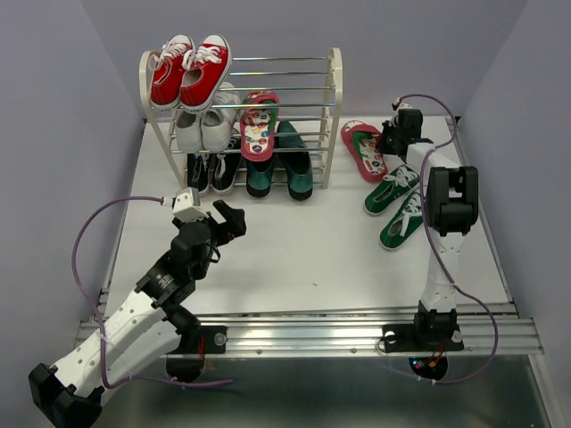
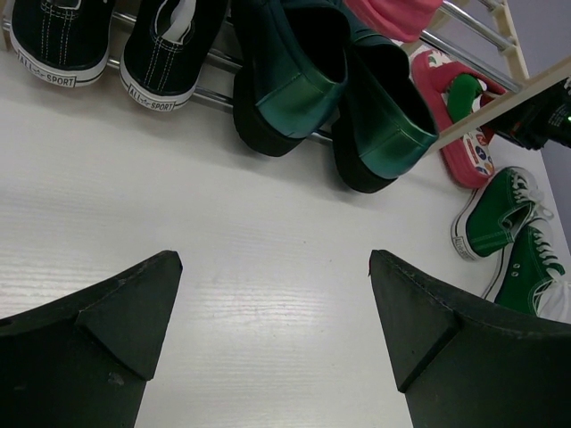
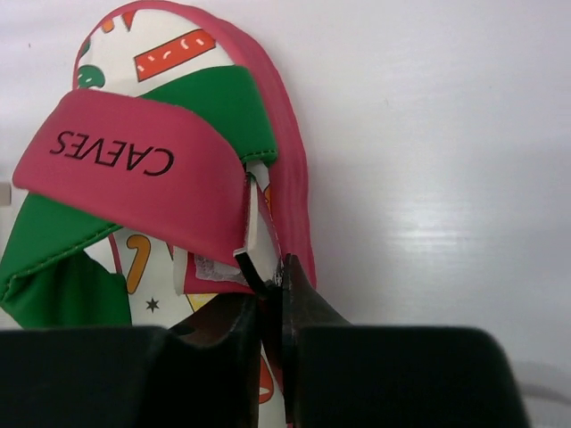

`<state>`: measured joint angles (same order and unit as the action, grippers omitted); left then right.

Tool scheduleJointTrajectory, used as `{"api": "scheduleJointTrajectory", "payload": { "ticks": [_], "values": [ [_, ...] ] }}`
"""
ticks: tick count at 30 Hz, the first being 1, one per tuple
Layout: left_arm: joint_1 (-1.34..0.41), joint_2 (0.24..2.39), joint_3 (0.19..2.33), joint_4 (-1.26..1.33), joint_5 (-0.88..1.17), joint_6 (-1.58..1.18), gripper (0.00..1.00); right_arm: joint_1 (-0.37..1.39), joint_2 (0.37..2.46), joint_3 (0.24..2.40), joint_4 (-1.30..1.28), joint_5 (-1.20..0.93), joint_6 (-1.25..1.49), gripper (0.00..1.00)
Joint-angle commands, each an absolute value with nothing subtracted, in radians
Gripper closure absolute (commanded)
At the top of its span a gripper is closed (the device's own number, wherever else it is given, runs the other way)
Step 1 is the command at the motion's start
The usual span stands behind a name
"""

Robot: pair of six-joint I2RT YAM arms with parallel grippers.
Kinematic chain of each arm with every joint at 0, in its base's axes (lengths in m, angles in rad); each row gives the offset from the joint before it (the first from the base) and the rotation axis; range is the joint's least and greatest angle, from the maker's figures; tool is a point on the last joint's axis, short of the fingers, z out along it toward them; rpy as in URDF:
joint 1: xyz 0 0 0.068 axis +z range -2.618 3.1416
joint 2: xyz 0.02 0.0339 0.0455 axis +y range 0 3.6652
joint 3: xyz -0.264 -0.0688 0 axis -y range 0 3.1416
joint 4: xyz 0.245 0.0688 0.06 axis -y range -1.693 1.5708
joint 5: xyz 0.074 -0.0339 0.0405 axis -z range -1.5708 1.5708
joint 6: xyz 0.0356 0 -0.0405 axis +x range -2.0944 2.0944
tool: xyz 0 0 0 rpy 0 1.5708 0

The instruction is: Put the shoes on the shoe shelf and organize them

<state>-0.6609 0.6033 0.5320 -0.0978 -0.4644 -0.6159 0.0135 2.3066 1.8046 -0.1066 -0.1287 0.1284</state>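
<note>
The shoe shelf [image 1: 332, 116] stands at the back. The dark green loafers [image 1: 278, 165] sit on its bottom tier, also in the left wrist view [image 2: 303, 76]. One pink flip-flop [image 1: 259, 125] lies on the middle tier. The other flip-flop [image 1: 364, 150] lies on the table right of the shelf; my right gripper [image 3: 272, 285] is shut on its pink edge [image 3: 294, 178]. Two green sneakers [image 1: 397, 205] lie on the table at the right, seen also in the left wrist view [image 2: 500, 223]. My left gripper [image 2: 272, 285] is open and empty over bare table in front of the shelf.
Red sneakers [image 1: 189, 71] sit on the shelf's top tier, white sneakers [image 1: 203, 125] on the middle tier and black sneakers [image 1: 212, 169] on the bottom tier at the left. Purple walls close in both sides. A metal rail [image 1: 312, 334] runs along the near edge.
</note>
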Motion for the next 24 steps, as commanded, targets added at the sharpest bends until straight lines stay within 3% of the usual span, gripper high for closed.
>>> {"api": "scheduleJointTrajectory", "payload": {
  "ticks": [1, 8, 17, 24],
  "values": [
    [-0.664, 0.584, 0.540, -0.060, -0.486, -0.618, 0.01, 0.011, 2.081, 1.695, -0.028, -0.140, 0.133, 0.99],
    [-0.664, 0.588, 0.529, -0.020, -0.485, -0.621, 0.01, 0.020, 1.783, 1.562, -0.035, -0.130, 0.228, 0.99],
    [-0.664, 0.577, 0.535, -0.026, -0.508, -0.632, 0.01, 0.038, 1.405, 1.307, -0.279, -0.127, 0.397, 0.99],
    [-0.664, 0.583, 0.538, -0.008, -0.489, -0.604, 0.01, 0.168, 1.194, 1.266, -0.489, -0.290, 0.318, 0.99]
  ]
}}
